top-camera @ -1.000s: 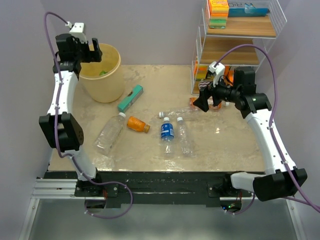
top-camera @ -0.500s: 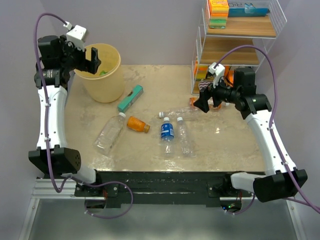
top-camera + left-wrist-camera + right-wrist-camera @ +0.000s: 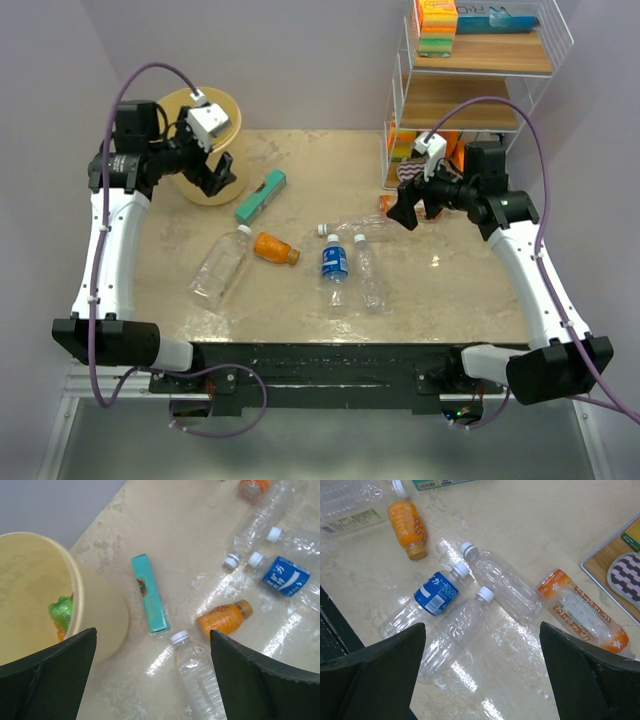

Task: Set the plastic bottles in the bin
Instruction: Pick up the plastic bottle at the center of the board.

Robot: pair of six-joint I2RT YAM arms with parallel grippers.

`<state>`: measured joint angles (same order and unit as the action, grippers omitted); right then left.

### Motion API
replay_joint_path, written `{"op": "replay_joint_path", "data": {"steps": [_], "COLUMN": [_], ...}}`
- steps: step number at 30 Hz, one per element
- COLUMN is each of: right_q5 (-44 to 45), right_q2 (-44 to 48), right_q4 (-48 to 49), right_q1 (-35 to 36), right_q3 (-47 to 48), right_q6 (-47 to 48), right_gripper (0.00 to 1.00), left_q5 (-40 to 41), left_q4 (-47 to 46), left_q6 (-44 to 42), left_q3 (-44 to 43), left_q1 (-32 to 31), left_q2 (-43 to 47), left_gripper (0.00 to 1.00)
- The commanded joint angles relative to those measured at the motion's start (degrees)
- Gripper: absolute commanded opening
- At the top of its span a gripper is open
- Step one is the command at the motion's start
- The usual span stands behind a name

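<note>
The bin [image 3: 232, 118] stands at the back left, with a green bottle [image 3: 61, 612] lying inside it [image 3: 97, 611]. My left gripper [image 3: 218, 176] hangs open and empty at the bin's right side, above the table [image 3: 152, 645]. Lying flat on the table are a large clear bottle [image 3: 218, 267], an orange bottle [image 3: 276, 248], a blue-labelled bottle [image 3: 334, 262] and two clear bottles [image 3: 370, 278] [image 3: 360, 225]. My right gripper [image 3: 405, 208] hovers open and empty over this group [image 3: 482, 627]. An orange-labelled bottle [image 3: 582, 612] lies by the shelf.
A flat teal box [image 3: 261, 195] lies between the bin and the bottles. The white wire shelf rack [image 3: 480, 70] stands at the back right, its base [image 3: 615, 560] close to the orange-labelled bottle. The table's near edge [image 3: 335, 625] runs behind the arm bases.
My left arm has swung from above the bin round to its right side, its gripper now pointing down at the table. The right arm has barely moved.
</note>
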<state>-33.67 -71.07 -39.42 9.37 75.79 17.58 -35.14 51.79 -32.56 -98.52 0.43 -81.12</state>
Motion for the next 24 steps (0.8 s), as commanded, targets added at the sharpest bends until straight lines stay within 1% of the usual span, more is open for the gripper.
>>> {"op": "replay_joint_path", "data": {"steps": [1, 5, 9, 13, 20, 24], "right_q5": [1.8, 3.2, 4.1, 4.5, 6.2, 6.4], "right_q2": [2.8, 4.2, 5.6, 6.4, 6.0, 5.4], "right_q4": [0.9, 2.1, 3.6, 4.5, 7.2, 7.9], "right_q1": [-0.1, -0.1, -0.1, -0.1, -0.3, -0.8], "right_q3": [-1.1, -3.9, -7.6, -9.7, -12.4, -12.9], "right_q6": [1.6, 2.0, 2.1, 2.5, 3.2, 3.0], "right_gripper": [0.99, 0.99, 0.99, 0.99, 0.99, 0.99], "left_q5": [0.8, 0.8, 1.2, 3.1, 9.7, 13.0], "left_q4": [3.3, 3.3, 4.4, 4.8, 4.1, 2.9], "left_q6": [-7.1, -7.5, -10.0, -12.3, -18.9, -23.8], "left_q3": [3.1, 3.9, 4.2, 5.0, 8.0, 11.9], "left_q1": [-7.0, -9.2, -12.0, -16.1, -22.0, -24.5], "left_q2": [2.8, 2.4, 1.4, 0.5, -2.0, -4.5], "left_gripper": [0.99, 0.99, 0.99, 0.99, 0.99, 0.99]}}
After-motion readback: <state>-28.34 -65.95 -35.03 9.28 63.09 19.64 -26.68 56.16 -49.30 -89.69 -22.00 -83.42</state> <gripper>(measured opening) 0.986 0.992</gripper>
